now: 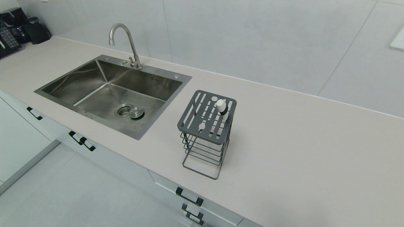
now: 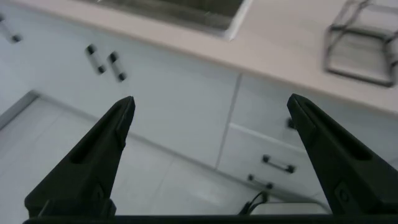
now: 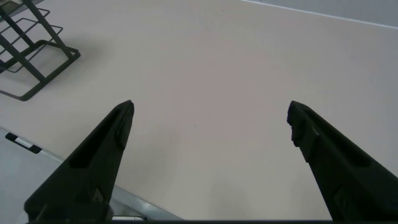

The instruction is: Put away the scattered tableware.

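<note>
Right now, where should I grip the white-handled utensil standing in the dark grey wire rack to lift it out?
Probably the white-handled utensil's rounded tip, above its black band, coming straight down: it stands nearly upright through the dark grey wire rack's slotted top, whose wires cage the rest.

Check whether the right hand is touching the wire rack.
Apart. The right wrist view shows bare counter between the open right hand and the wire rack.

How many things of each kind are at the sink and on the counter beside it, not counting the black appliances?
Dark grey wire rack: 1
White-handled utensil standing in the rack: 1
Rectangular steel sink: 1
Round metal drain stopper in it: 1
Curved chrome faucet: 1
Total: 5
</note>
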Controlling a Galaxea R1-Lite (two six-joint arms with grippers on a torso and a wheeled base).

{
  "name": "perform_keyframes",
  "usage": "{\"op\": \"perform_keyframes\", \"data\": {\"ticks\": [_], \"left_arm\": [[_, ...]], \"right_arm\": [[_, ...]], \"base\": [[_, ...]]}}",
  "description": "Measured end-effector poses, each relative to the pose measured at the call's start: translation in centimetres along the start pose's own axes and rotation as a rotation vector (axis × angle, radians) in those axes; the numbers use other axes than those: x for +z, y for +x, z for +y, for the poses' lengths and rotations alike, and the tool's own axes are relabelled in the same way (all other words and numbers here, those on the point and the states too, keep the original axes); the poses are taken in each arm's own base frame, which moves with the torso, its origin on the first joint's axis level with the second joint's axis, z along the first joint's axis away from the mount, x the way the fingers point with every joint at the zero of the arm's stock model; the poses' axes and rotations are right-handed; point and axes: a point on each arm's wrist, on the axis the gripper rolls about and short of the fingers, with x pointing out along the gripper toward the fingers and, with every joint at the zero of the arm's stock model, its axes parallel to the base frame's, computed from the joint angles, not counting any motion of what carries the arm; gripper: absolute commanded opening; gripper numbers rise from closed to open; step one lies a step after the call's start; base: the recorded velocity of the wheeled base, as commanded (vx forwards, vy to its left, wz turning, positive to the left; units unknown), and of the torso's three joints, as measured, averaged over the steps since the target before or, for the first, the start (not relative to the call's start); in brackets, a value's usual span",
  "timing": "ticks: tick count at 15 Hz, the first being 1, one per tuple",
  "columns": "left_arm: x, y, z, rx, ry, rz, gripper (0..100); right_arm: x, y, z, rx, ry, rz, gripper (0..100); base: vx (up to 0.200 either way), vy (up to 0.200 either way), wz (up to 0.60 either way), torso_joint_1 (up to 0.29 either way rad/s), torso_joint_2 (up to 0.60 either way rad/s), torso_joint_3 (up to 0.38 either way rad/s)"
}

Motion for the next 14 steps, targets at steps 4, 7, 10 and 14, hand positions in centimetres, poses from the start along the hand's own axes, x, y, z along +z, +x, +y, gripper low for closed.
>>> {"op": "perform_keyframes", "data": {"ticks": [4, 7, 10, 14], "left_arm": [[-2.35, -0.83, 0.31, 0.161, 0.06, 0.131, 100], [-2.37, -0.93, 0.32, 0.17, 0.067, 0.118, 100], [-2.38, -0.94, 0.32, 0.171, 0.06, 0.114, 100], [-2.42, -0.94, 0.32, 0.17, 0.057, 0.116, 100]], "right_arm": [[0.01, 0.0, 0.0, 0.0, 0.0, 0.0, 100], [0.0, 0.0, 0.0, 0.0, -0.001, 0.0, 100], [0.0, 0.0, 0.0, 0.0, -0.001, 0.0, 100], [-0.01, 0.0, 0.0, 0.0, 0.0, 0.001, 100]], "base": [[0.0, 0.0, 0.0, 0.0, 0.0, 0.0], [0.0, 0.0, 0.0, 0.0, 0.0, 0.0], [-0.2, 0.0, 0.0, 0.006, 0.0, 0.001], [0.0, 0.0, -0.15, -0.005, 0.0, 0.001]]}}
